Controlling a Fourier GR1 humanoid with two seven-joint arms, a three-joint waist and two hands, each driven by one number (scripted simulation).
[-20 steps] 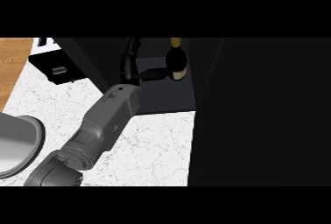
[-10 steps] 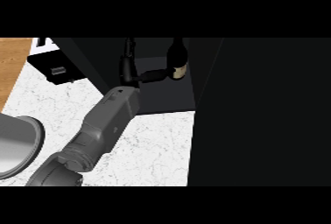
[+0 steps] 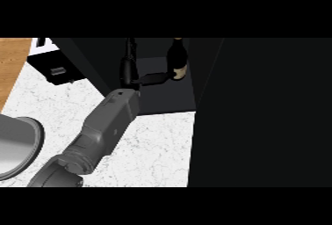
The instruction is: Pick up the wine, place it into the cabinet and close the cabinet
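White counter [image 3: 152, 145], left hand [image 3: 133, 72] beside wine [image 3: 178, 59], dark cabinet [image 3: 168, 94]

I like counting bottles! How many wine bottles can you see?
1. The wine bottle stands inside the dark cabinet near the top of the view, beside the hand. More could be hidden in the dark.

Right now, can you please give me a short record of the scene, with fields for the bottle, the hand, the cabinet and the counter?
wine bottle: dark, upright inside the cabinet, pale label low on it
left hand: reached into the cabinet, thumb pointing toward the bottle; contact cannot be told
right hand: not in view
cabinet: dark, open, bottle on its floor
counter: white marbled top
other: grey round object at the left edge
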